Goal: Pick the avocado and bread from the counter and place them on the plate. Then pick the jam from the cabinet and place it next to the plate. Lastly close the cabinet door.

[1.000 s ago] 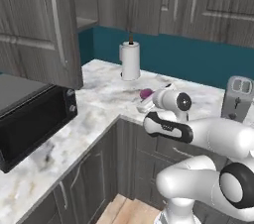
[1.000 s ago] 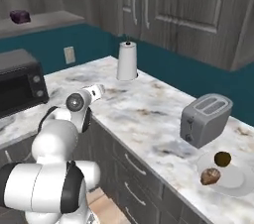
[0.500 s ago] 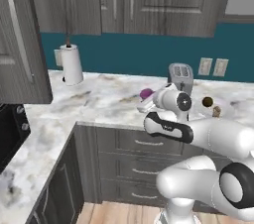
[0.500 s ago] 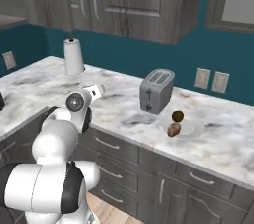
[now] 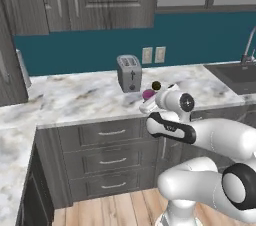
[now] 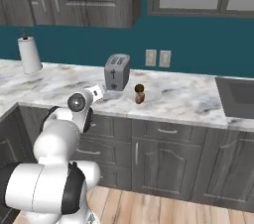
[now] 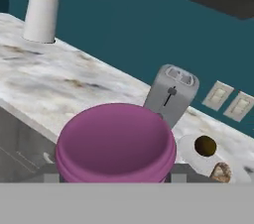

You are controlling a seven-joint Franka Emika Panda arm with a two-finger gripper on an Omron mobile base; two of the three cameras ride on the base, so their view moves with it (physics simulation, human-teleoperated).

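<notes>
hand view looks over a purple-lidded jam jar (image 7: 115, 143) that sits right at the hand (image 7: 111, 176), whose dark fingertips flank it low on either side; the hand is partly closed around the jar and carries it above the marble desk (image 7: 59, 82). beyond the jar, on the desk, a grey toaster (image 7: 171, 94) stands upright, and just to its right lies a white plate (image 7: 191, 151) with the dark avocado (image 7: 205, 145) and the brown bread (image 7: 221, 172) on it, the bread nearer. a white paper towel roll (image 7: 41, 13) stands far off to the left by the teal wall.

left base view shows the jar (image 5: 148, 94) at the arm's tip, over the near part of the desk, between the toaster (image 5: 129, 73) and the arm. right base view shows the plate (image 6: 149, 96) just right of the toaster (image 6: 116, 72).
</notes>
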